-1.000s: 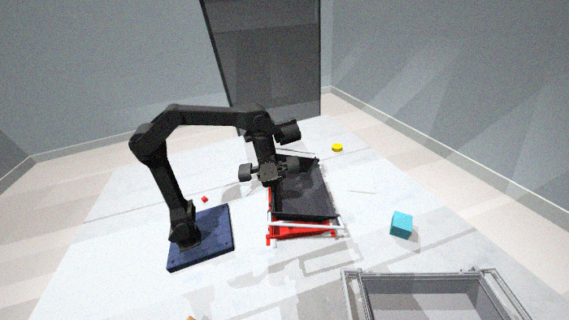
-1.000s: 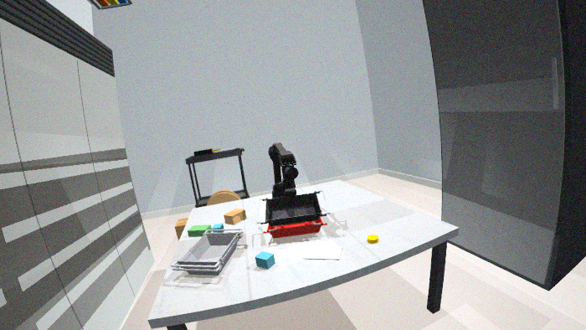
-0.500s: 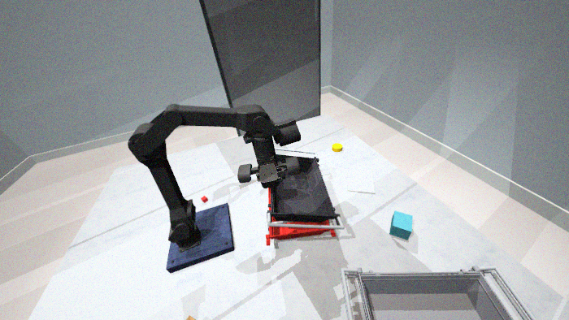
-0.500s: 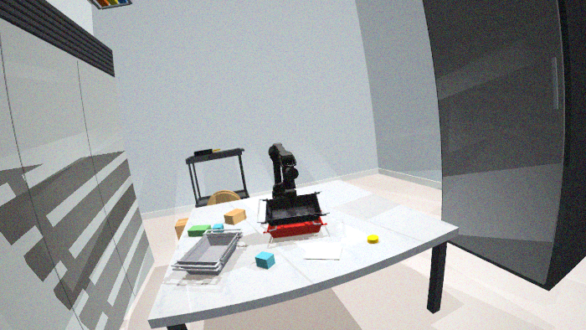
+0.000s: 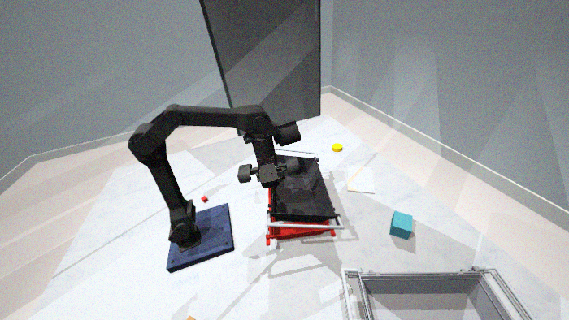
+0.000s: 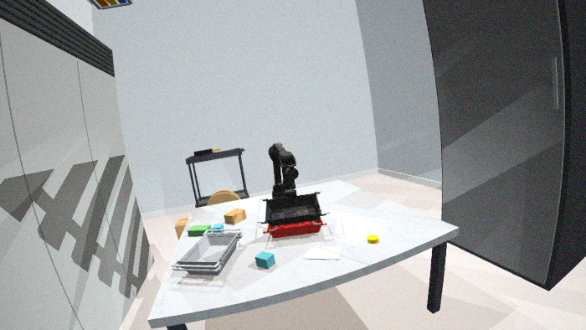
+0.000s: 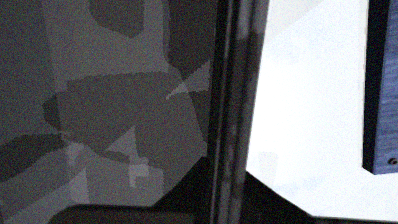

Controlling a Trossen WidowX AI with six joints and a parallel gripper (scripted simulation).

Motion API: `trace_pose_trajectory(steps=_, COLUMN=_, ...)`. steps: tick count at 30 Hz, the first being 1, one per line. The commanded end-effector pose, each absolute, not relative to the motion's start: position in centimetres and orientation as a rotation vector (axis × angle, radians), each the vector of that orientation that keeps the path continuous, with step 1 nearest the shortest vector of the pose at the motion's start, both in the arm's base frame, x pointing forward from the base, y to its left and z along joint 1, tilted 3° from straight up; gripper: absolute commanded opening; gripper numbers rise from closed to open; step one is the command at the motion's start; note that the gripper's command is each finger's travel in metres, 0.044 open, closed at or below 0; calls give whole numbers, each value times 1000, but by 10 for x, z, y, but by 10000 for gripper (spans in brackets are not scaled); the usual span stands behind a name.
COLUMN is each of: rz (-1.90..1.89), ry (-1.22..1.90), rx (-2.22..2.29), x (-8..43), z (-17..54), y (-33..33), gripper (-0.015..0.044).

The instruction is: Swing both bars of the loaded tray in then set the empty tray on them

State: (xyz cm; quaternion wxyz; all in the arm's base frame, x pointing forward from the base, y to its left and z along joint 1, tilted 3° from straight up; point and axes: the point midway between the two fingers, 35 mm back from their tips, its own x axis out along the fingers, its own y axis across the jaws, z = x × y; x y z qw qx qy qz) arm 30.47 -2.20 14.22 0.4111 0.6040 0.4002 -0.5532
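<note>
The narrow-set claw of the black jointed arm grips the black plastic tray by its rim, at the tray's ten o'clock in the top view; the tray is above the red plastic tray, whose white bar shows at six o'clock.

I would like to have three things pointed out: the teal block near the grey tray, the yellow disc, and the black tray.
Teal block (image 5: 401, 225) (image 6: 264, 260): top and exterior views, its middle.
Yellow disc (image 5: 336, 147) (image 6: 372, 239): top and exterior, upper face.
Black tray (image 5: 306, 200) (image 6: 293, 213) (image 7: 120, 107): all views, inner floor.
</note>
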Motion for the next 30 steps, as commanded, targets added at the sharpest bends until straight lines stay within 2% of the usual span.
trace_pose_trajectory(steps=1, rz=-1409, ry=1024, rx=1515, x=301, z=138, y=-20, gripper=0)
trace_pose_trajectory(steps=30, rz=-1394, ry=1008, rx=1520, x=304, z=141, y=-22, gripper=0)
